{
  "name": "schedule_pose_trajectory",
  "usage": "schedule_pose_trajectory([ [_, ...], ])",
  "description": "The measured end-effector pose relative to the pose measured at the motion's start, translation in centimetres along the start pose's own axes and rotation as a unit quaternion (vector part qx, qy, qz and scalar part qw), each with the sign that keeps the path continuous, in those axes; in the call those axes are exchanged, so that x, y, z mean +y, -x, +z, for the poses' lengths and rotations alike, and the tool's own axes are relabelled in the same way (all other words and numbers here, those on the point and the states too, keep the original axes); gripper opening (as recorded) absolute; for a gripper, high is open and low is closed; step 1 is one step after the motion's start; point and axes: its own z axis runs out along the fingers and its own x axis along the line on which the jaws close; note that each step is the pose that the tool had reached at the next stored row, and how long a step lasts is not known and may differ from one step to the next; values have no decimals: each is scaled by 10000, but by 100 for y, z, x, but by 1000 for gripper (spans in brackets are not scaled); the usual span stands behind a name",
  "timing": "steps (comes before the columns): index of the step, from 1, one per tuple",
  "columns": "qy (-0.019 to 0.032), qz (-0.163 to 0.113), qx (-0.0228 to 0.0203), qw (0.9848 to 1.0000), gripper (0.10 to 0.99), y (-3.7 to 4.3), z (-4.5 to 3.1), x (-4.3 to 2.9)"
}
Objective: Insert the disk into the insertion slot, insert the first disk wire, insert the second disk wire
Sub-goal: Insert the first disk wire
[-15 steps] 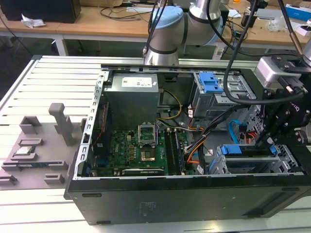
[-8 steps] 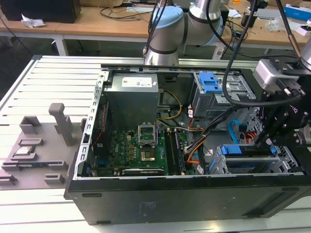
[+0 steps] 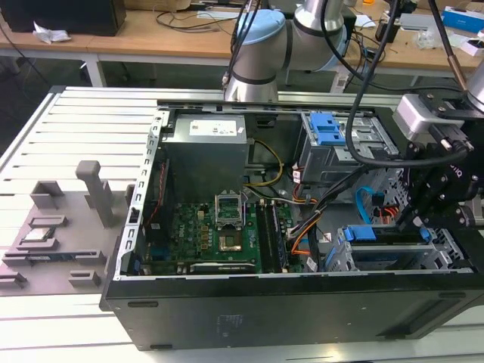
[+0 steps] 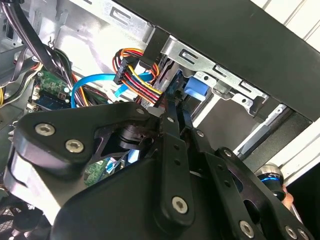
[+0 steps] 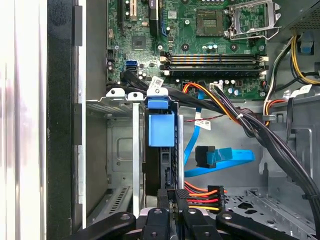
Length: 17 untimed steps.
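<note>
1. Where the case opens toward the exterior view's right, the disk sits edge-up in the slot, blue carrier showing, its body mostly hidden.
2. Just beside it the blue cable loops loose, its plug lying free.
3. Farther right, the gripper hangs over the slot's end, fingers pressed close at the disk's end; the contact itself is hard to make out.

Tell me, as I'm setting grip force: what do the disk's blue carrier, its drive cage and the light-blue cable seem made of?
Blue carrier: likely moulded plastic, uniform colour, slight sheen. Drive cage: probably sheet metal, matt grey, with stamped cut-outs and folded edges. Light-blue cable: apparently a smooth, flexible plastic jacket; it lies flat and curves.
</note>
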Motion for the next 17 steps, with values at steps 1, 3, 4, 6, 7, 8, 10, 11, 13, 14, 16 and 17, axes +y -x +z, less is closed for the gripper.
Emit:
schedule_pose_trajectory([
  [1,0,0,-2,10000,180,0,2,0],
  [3,0,0,1,10000,243,0,-5,0],
  [4,0,0,1,10000,243,0,-20,1],
  [6,0,0,1,10000,243,-1,-83,3],
  [7,0,0,0,10000,243,0,-115,5],
  [8,0,0,0,10000,243,1,-146,6],
  [10,0,0,0,10000,243,17,-274,11],
  [11,0,0,-1,10000,227,29,-295,13],
  [13,0,0,0,10000,106,57,-354,16],
  [14,0,0,1,10000,106,74,-395,18],
  [16,0,0,1,10000,106,74,-429,19],
  [17,0,0,0,10000,106,74,-448,20],
])
